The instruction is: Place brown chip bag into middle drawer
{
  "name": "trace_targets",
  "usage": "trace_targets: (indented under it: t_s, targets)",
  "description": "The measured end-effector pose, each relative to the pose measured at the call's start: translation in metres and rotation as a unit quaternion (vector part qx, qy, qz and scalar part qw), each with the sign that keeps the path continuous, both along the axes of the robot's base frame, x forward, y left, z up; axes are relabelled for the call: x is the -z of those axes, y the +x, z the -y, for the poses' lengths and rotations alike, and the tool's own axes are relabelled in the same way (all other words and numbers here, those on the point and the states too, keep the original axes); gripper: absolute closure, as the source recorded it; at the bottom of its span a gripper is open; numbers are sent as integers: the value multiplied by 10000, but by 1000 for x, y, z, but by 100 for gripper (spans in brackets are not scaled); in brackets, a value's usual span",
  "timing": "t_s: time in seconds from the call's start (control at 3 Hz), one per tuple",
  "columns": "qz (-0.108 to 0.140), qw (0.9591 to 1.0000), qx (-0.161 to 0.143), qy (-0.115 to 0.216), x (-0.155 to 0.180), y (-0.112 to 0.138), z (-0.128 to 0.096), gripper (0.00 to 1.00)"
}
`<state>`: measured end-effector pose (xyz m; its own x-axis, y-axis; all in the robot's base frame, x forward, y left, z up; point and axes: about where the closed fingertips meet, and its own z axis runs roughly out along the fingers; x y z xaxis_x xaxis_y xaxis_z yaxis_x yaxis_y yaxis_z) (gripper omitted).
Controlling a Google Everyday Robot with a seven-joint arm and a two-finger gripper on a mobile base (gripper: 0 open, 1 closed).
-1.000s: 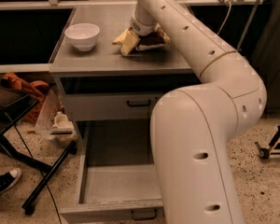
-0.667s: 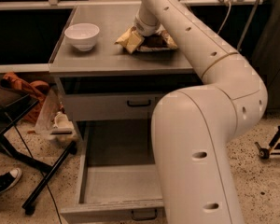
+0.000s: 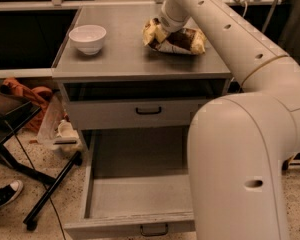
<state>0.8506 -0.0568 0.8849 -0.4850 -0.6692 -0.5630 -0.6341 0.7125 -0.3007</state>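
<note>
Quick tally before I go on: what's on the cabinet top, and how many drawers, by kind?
Bowls: 1, the white bowl on the cabinet top.
Chip bags: 1, the brown chip bag, with the claw at its end nearer the bowl.
Drawers: 2, one shut drawer and the open drawer below it.
Total: 4.

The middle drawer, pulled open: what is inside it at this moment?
Only the bare grey floor of the middle drawer shows; its right part is covered by the robot's arm. The hand is up on the cabinet top, at the brown chip bag.
</note>
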Motion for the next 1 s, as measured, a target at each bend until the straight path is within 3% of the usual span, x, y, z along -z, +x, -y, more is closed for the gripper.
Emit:
trace_targets:
  t_s: [0.33,0.67,1.0]
  targets:
    - [228,9996,-25,153,-25,-27,14,100]
    - [419,9982,-218,374,-46,-68,20,100]
    - [556,9943,-609,671,-61,-126,21,100]
